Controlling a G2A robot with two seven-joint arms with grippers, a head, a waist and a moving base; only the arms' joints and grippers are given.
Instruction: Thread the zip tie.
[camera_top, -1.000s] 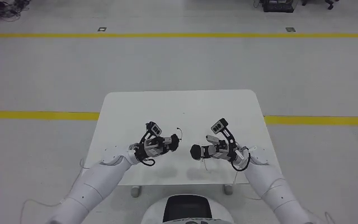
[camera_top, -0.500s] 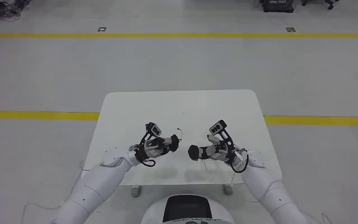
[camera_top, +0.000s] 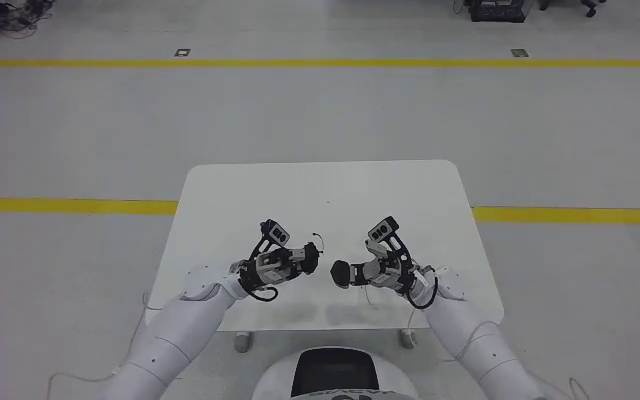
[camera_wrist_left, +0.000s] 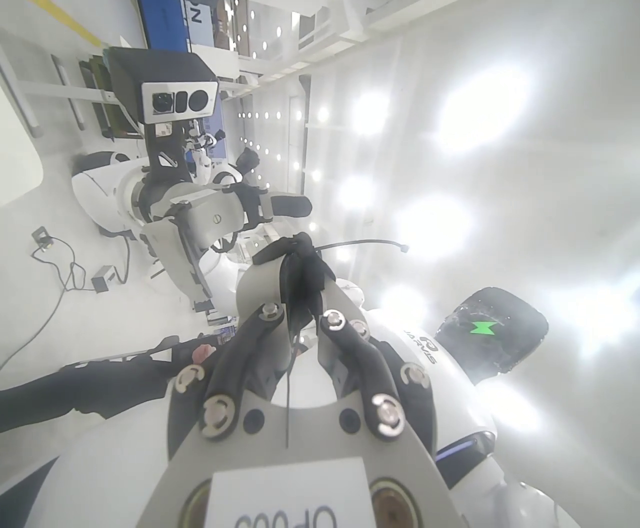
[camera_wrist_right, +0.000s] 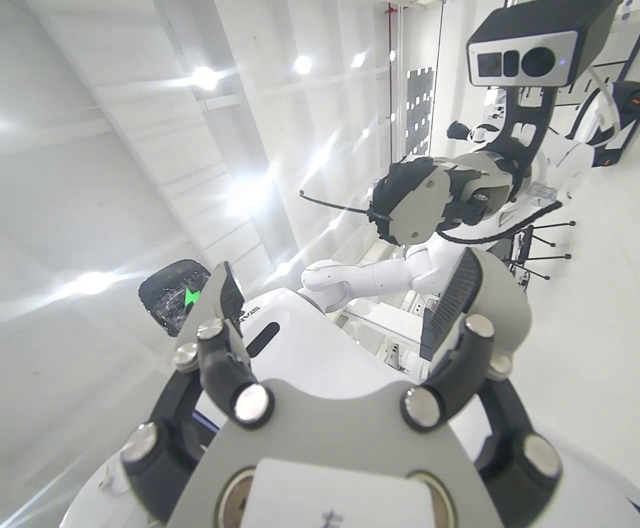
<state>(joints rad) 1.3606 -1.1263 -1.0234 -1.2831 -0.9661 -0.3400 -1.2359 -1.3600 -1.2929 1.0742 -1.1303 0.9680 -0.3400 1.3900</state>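
The left gripper (camera_wrist_left: 300, 260) has its jaws pinched tight on a black zip tie (camera_wrist_left: 350, 242). One thin length of the strap runs back between the fingers toward the wrist. The other end sticks out past the fingertips in a shallow curve, held in the air above the table. Facing it, the right gripper (camera_wrist_right: 340, 300) stands with its jaws spread wide and nothing between its ribbed pads (camera_wrist_right: 452, 295). The two grippers sit near each other, tips apart, over the front half of the white table (camera_top: 400, 190).
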